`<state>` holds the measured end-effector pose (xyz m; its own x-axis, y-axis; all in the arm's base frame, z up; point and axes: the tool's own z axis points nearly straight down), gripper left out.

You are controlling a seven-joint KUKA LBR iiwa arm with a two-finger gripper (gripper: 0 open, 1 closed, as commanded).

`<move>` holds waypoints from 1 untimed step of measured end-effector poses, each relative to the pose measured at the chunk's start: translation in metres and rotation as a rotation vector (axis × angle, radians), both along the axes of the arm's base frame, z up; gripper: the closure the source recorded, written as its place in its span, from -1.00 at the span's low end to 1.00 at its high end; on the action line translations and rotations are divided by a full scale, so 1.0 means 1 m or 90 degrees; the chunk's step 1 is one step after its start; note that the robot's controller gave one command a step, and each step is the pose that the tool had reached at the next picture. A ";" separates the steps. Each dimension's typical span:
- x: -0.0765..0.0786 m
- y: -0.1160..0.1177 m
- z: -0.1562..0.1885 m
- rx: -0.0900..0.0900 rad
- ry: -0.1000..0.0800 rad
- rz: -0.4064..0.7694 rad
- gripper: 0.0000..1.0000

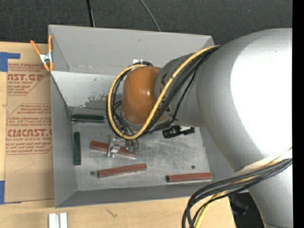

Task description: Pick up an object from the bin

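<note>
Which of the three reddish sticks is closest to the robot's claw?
The uppermost reddish stick, right at the gripper; the lower-middle stick and lower-right stick lie apart.

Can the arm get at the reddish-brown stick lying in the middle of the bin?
Probably yes. The end effector sits right over that reddish-brown stick, which lies flat on the floor of the bin, with nothing piled on it.

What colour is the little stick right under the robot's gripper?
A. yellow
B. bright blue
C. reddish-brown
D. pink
C: the gripper is down over a flat reddish-brown stick lying left of the middle of the grey metal bin, with a dark green stick further to the left.
</note>
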<state>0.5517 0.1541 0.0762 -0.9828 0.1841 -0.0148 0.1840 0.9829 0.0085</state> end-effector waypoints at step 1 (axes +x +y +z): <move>0.000 0.000 0.000 0.000 0.000 0.000 1.00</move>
<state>0.5518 0.1540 0.0762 -0.9828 0.1842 -0.0149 0.1841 0.9829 0.0086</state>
